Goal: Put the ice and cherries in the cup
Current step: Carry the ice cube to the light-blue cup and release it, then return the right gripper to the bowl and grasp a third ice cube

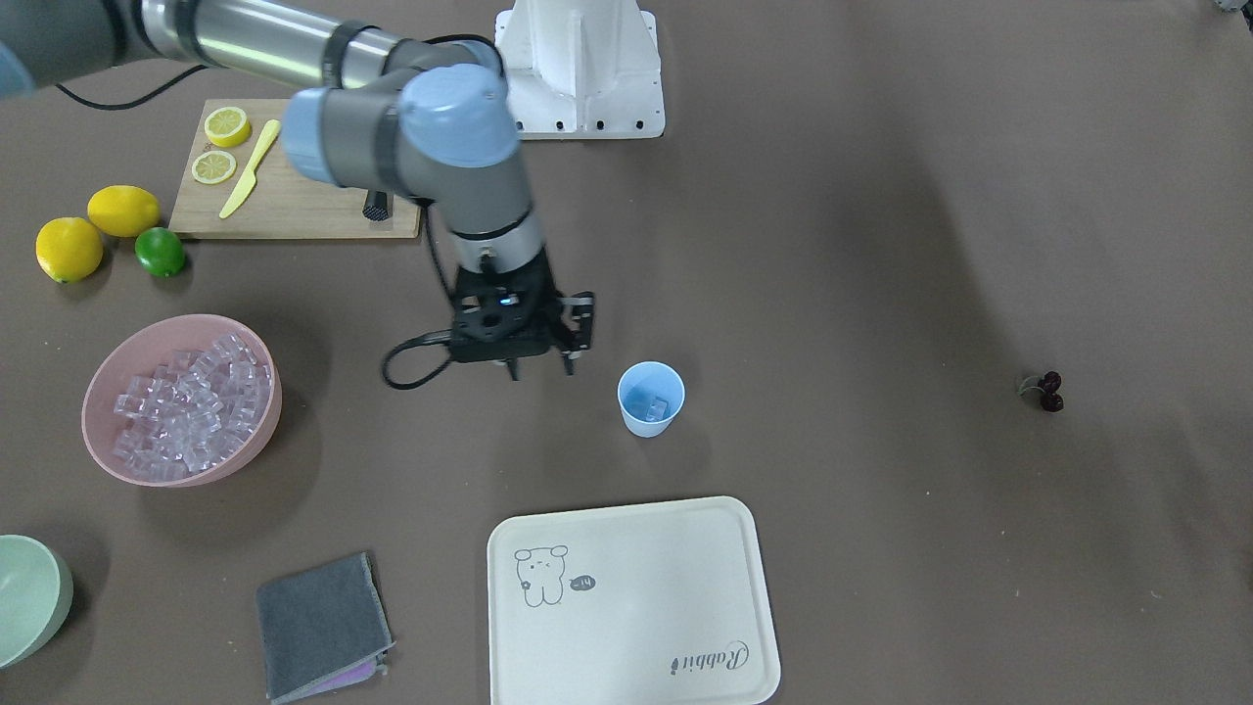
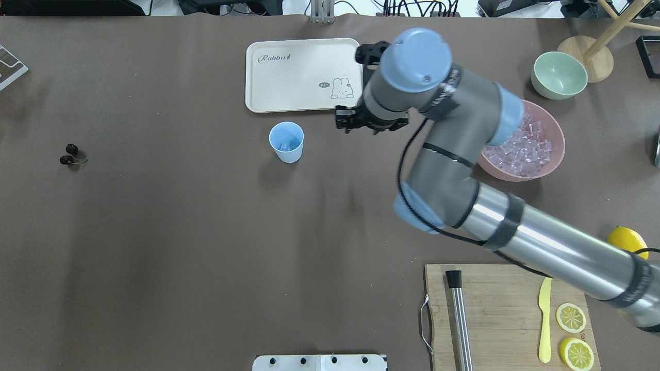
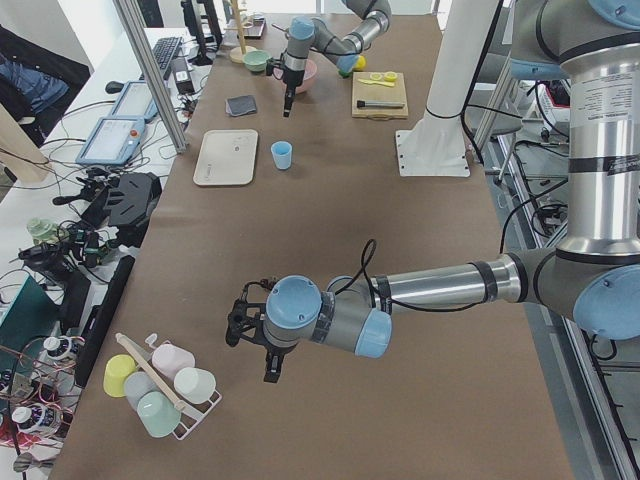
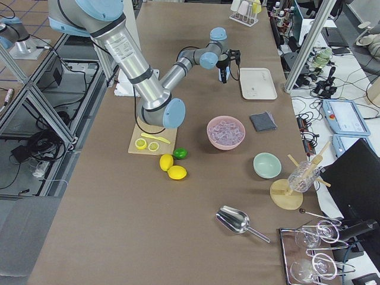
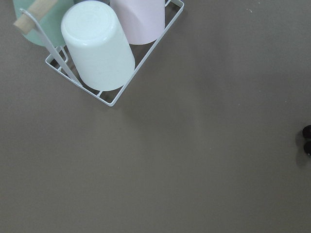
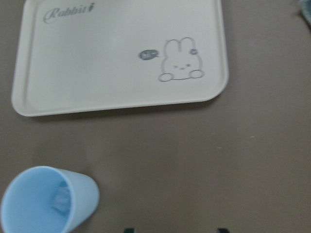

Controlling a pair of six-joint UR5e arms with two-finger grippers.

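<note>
The light-blue cup [image 1: 650, 399] stands upright in the middle of the table, also in the overhead view [image 2: 286, 142], with one clear ice cube [image 6: 60, 199] inside. More ice [image 1: 186, 401] is heaped in the pink bowl [image 1: 245, 460]. My right gripper [image 1: 538, 370] hangs open and empty just beside the cup, between it and the bowl. The dark cherries [image 2: 69, 154] lie alone far to the robot's left and show at the right edge of the left wrist view [image 5: 307, 141]. My left gripper [image 3: 255, 340] hovers low over the table's left end; it is wide open.
A cream tray [image 1: 636, 607] lies beyond the cup. A cutting board [image 1: 294, 196] holds lemon slices, a yellow knife and a metal tool. Two lemons and a lime [image 1: 160, 252] lie beside it. There is also a pale green bowl [image 1: 29, 597], a grey cloth [image 1: 318, 627] and a wire cup rack [image 5: 104, 53].
</note>
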